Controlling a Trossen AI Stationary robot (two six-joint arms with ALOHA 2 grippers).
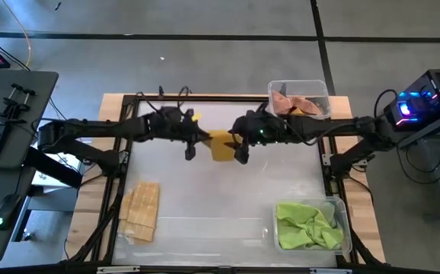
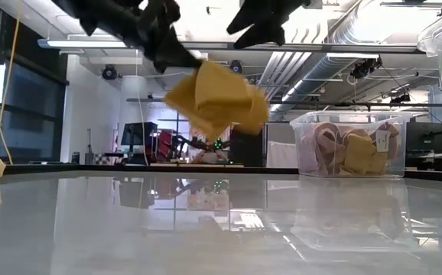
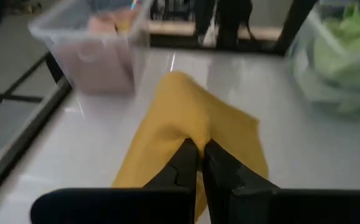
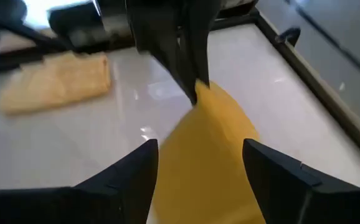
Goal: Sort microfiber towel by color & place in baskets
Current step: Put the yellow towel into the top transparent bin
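Observation:
A yellow microfiber towel hangs in the air over the far middle of the table, bunched into folds. My left gripper reaches in from the left and is shut on it. My right gripper comes from the right and is part open, its fingers on either side of the towel; I cannot tell whether they touch it. A clear basket at the far right holds peach and tan towels. Another clear basket at the near right holds green towels. My left gripper pinches the yellow towel between its two fingers at an upper fold. The fingers slant down from the table's left. The towel hangs below and beyond the fingertips, lifted clear of the table; I cannot tell how many layers are in the pinch.
Folded tan-yellow towels lie at the near left of the table. A dark frame runs around the work surface. Bare table shows in the middle and near middle, between the folded towels and the green basket.

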